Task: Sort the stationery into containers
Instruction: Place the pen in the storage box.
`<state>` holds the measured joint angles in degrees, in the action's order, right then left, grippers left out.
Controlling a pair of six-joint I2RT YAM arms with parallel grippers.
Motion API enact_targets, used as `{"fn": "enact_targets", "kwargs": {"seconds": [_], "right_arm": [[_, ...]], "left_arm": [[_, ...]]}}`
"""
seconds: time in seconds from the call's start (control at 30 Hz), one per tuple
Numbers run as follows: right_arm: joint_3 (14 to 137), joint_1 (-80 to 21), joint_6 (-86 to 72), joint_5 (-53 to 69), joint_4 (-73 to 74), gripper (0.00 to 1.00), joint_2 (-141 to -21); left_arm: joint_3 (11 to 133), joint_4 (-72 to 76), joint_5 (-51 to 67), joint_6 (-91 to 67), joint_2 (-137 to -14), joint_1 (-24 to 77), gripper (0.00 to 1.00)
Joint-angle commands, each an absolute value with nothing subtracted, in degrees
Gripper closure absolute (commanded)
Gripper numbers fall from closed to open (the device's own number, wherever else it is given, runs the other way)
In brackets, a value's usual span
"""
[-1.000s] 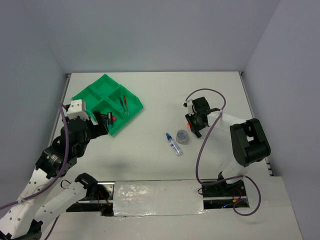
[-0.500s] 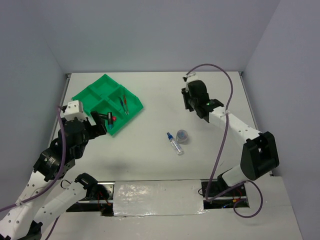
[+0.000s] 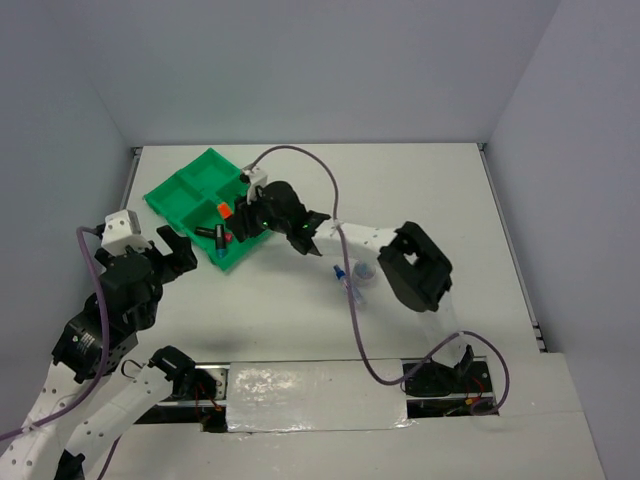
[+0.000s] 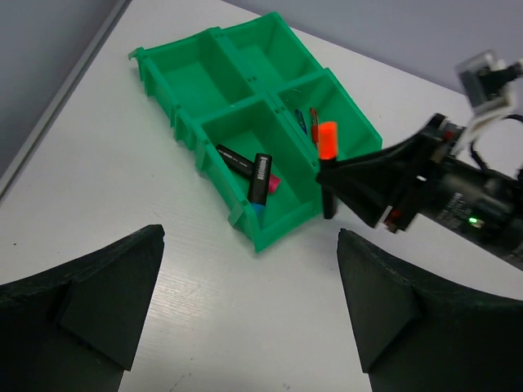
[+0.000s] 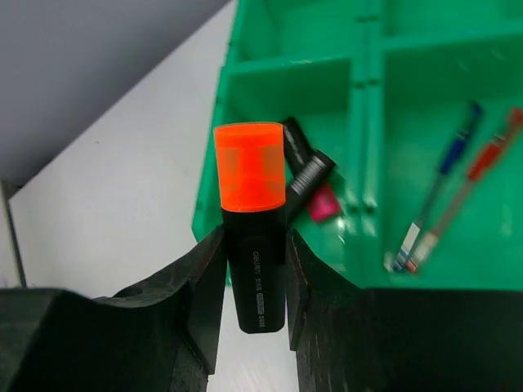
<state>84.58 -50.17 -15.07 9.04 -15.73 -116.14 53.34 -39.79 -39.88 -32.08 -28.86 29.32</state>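
The green four-compartment tray point(image 3: 186, 190) sits at the far left. My right gripper point(image 3: 240, 218) is shut on an orange-ended black highlighter point(image 3: 226, 211) and holds it upright just over the tray's near-right edge. This shows in the right wrist view point(image 5: 250, 167) and the left wrist view point(image 4: 328, 151). Two black highlighters point(image 4: 260, 178), one with a pink end point(image 5: 323, 202), lie in the near compartment. A blue pen point(image 5: 437, 192) and a red pen point(image 5: 472, 184) lie in the right compartment. My left gripper point(image 3: 172, 250) is open and empty over the table, short of the tray point(image 4: 270, 237).
A blue-capped clear tube point(image 3: 347, 283) and a clear tape roll point(image 3: 366, 270) lie on the table at centre, beside my right arm's elbow. The two far tray compartments point(image 4: 245, 57) hold nothing. Walls close the table at the back and sides.
My right arm has swung from the table's right side across to the tray, carrying the orange highlighter. My left gripper has moved only slightly to the left.
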Motion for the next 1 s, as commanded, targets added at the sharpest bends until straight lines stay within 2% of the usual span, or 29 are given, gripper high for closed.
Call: {"fn": "enact_targets", "kwargs": {"seconds": [0.0,0.13,0.27,0.33,0.37,0.43,0.73,0.8,0.83,0.87,0.97], "right_arm": [[94.5,-50.5,-19.2,14.5,-23.2,1.00,-123.3],[101.3,-52.3,-18.5,13.0,-24.1,0.93,-128.8],[108.3,-52.8,-17.1,10.5,-17.7,0.74,-133.1],[109.8,-52.8,-16.7,10.7,-17.1,0.68,-133.4],[109.9,-52.8,-16.4,10.9,-17.1,0.52,-133.3],[109.7,-53.0,-16.1,10.2,-17.0,0.01,-132.4],[104.3,-53.0,-10.8,6.3,-14.2,0.00,-120.4],[95.1,-52.7,-9.4,0.4,-16.6,0.00,-115.1],[91.6,-52.6,-9.0,-3.0,-17.5,0.00,-108.7],[84.8,-52.7,-8.4,-11.9,-17.4,0.00,-105.3],[74.1,-52.7,-9.2,-26.2,-10.3,0.00,-92.5]], "left_arm": [[53.3,-38.6,-41.8,-33.3,-28.3,29.0,0.01],[53.4,-38.7,-41.2,-33.1,-28.3,29.0,0.01],[53.3,-38.2,-40.5,-32.8,-28.2,29.0,0.01],[53.4,-38.2,-40.3,-32.6,-28.2,29.0,0.01],[53.4,-38.3,-40.3,-32.7,-28.3,29.0,0.01],[53.4,-38.4,-40.4,-32.6,-28.4,29.0,0.01],[53.4,-38.7,-41.1,-33.1,-28.3,29.0,0.01],[53.4,-38.5,-40.6,-33.3,-28.8,29.0,0.01],[53.4,-38.5,-40.3,-33.5,-29.4,29.0,0.01],[53.9,-39.0,-39.8,-34.1,-30.8,28.9,0.01],[55.5,-40.9,-36.4,-37.3,-35.1,28.8,0.01]]}}
